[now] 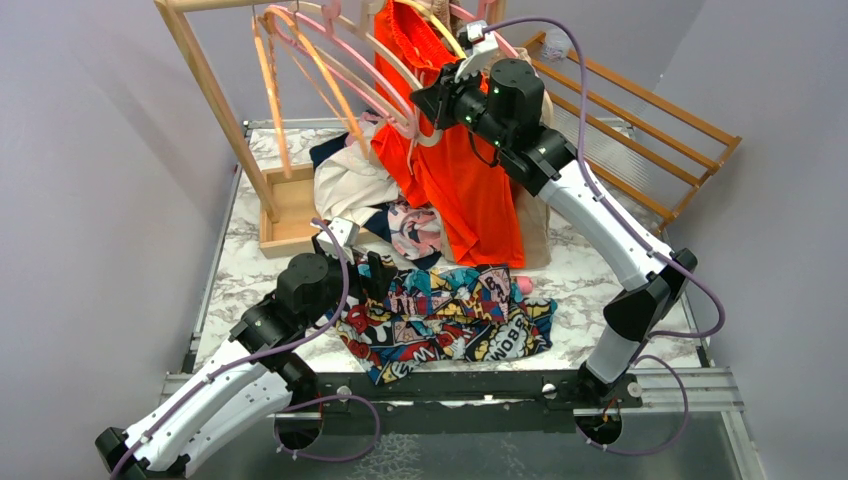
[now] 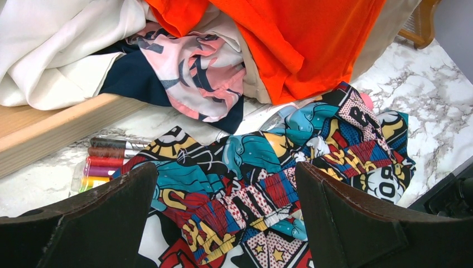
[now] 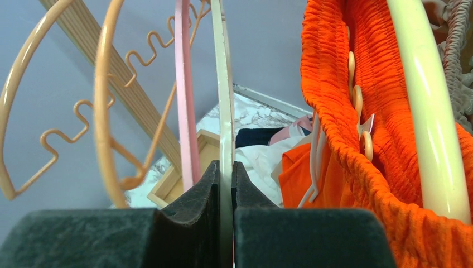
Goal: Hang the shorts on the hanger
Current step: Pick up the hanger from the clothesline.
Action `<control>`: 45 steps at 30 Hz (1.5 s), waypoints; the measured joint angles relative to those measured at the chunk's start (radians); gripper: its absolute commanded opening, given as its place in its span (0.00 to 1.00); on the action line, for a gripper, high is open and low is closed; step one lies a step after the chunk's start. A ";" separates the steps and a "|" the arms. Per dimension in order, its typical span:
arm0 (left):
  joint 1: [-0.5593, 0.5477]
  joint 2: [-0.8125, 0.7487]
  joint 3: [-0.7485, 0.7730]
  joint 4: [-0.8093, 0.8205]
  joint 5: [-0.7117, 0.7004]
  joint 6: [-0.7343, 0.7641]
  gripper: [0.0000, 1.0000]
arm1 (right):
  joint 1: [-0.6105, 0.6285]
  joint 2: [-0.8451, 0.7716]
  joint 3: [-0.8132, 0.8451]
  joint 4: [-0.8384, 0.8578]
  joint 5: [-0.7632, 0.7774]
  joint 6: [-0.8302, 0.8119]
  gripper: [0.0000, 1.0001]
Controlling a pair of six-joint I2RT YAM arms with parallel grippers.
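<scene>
The comic-print shorts (image 1: 450,315) lie crumpled on the marble table near the front edge. My left gripper (image 1: 376,274) is open just above their left end. In the left wrist view the shorts (image 2: 251,184) fill the gap between my spread left gripper (image 2: 226,174) fingers, and the gathered waistband lies between them. My right gripper (image 1: 428,100) is raised at the rack and shut on a thin cream hanger (image 1: 392,62). In the right wrist view my right gripper (image 3: 226,167) pinches the hanger's arm (image 3: 223,84) edge-on.
Plain orange shorts (image 1: 470,190) hang on another cream hanger (image 3: 429,111) right of my right gripper. Pink hangers (image 1: 340,70) and orange hangers (image 1: 300,50) hang on the wooden rack (image 1: 210,80). A pile of clothes (image 1: 350,185) lies behind. Markers (image 2: 106,162) lie by the rack's base.
</scene>
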 measured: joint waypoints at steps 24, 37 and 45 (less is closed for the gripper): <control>0.000 0.003 0.000 -0.001 0.002 0.000 0.95 | 0.016 0.001 0.000 0.001 0.072 0.005 0.01; 0.000 0.005 0.000 -0.002 0.002 0.000 0.95 | 0.016 -0.014 -0.011 0.027 0.086 0.005 0.01; 0.000 0.006 0.000 -0.004 0.002 0.000 0.95 | 0.016 -0.031 -0.034 0.038 0.086 0.004 0.01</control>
